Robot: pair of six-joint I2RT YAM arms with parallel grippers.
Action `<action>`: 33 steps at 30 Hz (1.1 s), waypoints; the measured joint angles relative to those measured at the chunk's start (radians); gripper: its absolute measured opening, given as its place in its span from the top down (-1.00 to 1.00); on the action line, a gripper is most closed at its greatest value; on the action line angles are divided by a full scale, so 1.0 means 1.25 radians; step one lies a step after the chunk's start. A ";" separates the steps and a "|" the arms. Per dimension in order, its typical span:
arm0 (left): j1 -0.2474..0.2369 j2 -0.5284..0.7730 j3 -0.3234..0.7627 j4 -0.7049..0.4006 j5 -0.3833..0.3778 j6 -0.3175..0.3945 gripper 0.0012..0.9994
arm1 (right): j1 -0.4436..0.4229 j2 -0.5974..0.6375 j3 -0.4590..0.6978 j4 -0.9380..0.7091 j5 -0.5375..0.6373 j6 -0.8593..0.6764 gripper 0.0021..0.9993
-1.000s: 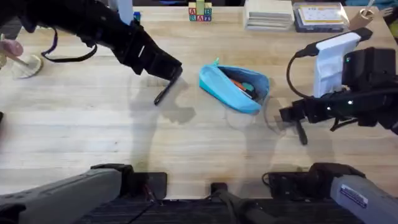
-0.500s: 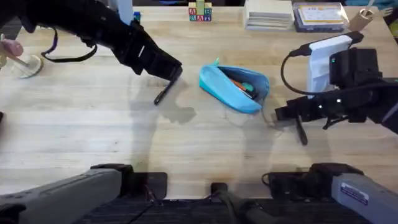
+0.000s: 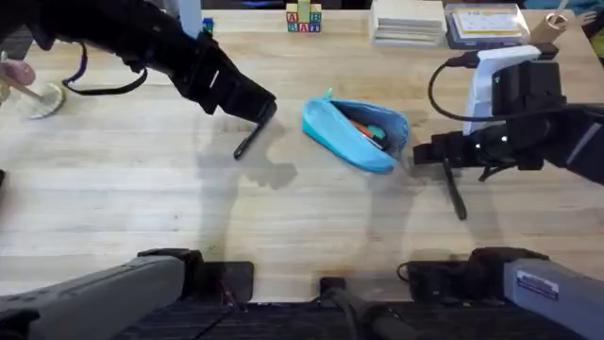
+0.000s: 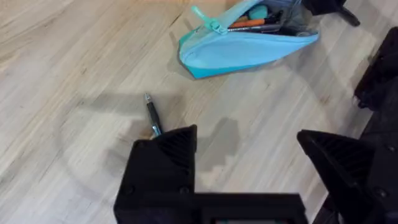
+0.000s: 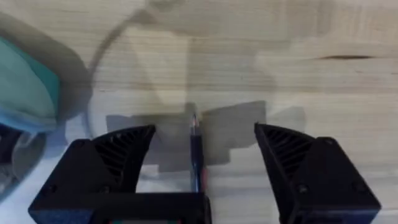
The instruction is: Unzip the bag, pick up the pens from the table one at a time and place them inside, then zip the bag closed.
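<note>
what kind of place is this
Probably a robotics lab workbench: two arms work over a wood table holding a blue bag, with toy letter blocks and stacked plastic boxes along the far edge.

bag (image 3: 356,134) unzipped, mid-table | pen (image 3: 249,143) beside left gripper (image 3: 264,111) | pen (image 3: 455,192) beside right gripper (image 3: 427,153)
</note>
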 joint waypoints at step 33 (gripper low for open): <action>0.000 0.000 0.000 0.000 0.000 0.000 -0.99 | 0.006 -0.003 0.007 -0.047 0.005 0.007 0.91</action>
